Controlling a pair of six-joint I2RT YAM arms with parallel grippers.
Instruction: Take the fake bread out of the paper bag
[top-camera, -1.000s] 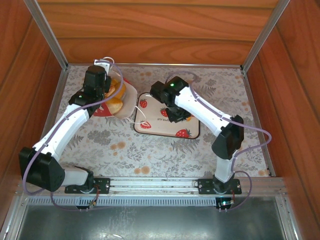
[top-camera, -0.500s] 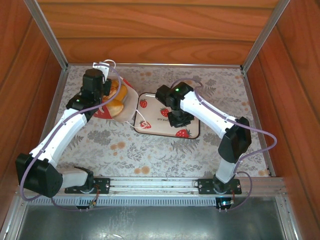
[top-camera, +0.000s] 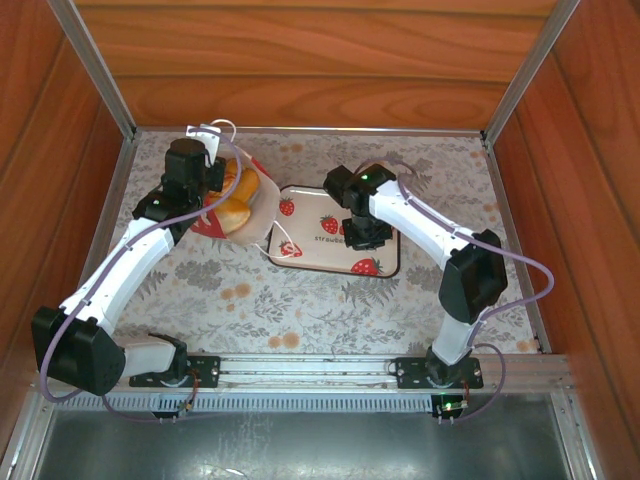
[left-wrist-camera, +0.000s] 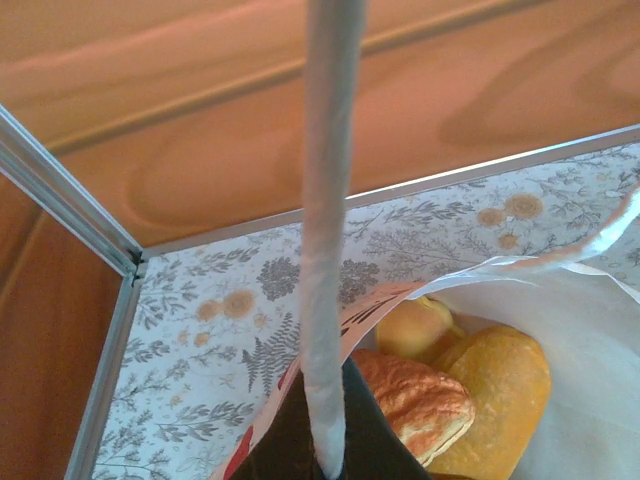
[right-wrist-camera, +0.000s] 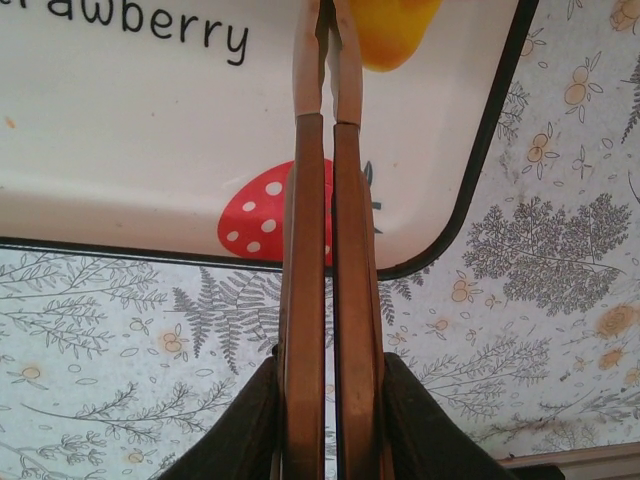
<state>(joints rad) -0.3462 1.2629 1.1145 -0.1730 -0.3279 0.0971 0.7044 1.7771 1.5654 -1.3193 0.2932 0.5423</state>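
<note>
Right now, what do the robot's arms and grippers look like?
The left arm and right arm have white shells, black joints and bases, thin purple cables alongside. A green light glows near the right wrist. The right gripper has flat brown fingers.

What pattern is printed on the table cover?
The table cover has grey ferns and small orange flowers on white; right wrist view shows it best.

The paper bag (top-camera: 258, 207) stands at the far left of the tabletop (top-camera: 300, 300). It is white with a red strawberry band low on its left side and is tilted, its open mouth turned up and to the right. Fake bread (top-camera: 236, 192) fills it: a golden-brown crusty loaf (left-wrist-camera: 415, 400) touching a smooth orange-yellow piece (left-wrist-camera: 505, 385), with a pale small roll (left-wrist-camera: 420, 325) behind them. Another yellow-orange piece (right-wrist-camera: 395, 25) lies on the white strawberry tray (right-wrist-camera: 120, 150).
</note>
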